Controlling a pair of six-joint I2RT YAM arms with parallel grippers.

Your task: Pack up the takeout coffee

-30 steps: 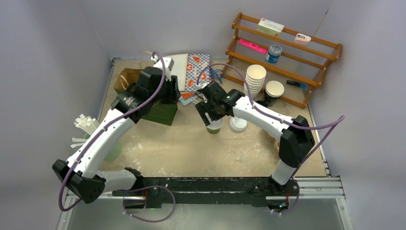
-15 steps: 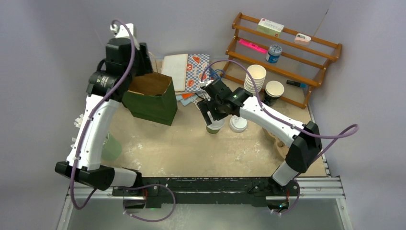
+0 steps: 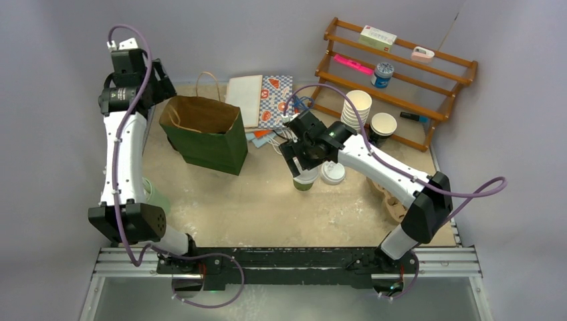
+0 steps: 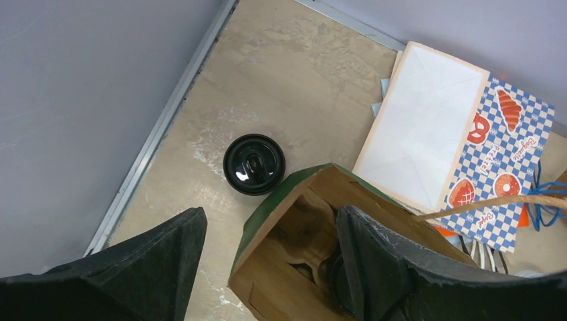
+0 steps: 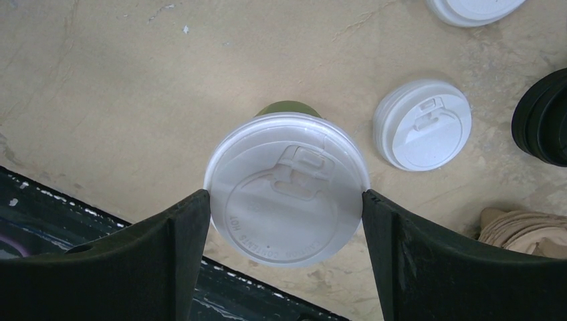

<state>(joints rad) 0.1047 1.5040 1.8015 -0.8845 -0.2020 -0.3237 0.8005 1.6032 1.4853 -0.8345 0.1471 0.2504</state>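
The takeout coffee (image 5: 286, 190), an olive-green cup under a round white lid, sits between my right gripper's (image 5: 285, 195) fingers, which press on the lid's rim from both sides. In the top view the takeout coffee (image 3: 305, 180) is mid-table, right of an upright, open green paper bag (image 3: 204, 137). My left gripper (image 3: 162, 81) hangs open above the bag's back left corner, holding nothing. In the left wrist view the left gripper (image 4: 271, 267) straddles the green bag's (image 4: 277, 204) rim, and the bag's brown inside shows below.
A loose white lid (image 3: 332, 172) lies right of the coffee. White nested cups (image 3: 356, 107) and a wooden rack (image 3: 401, 67) stand at the back right. Flat paper bags (image 3: 261, 97) lie behind the green bag. A black lid (image 4: 254, 164) lies near the back left wall.
My left arm rose and swung to the back left, and its gripper opened wider; the green bag still stands upright and open. The right gripper shifted slightly with the coffee.
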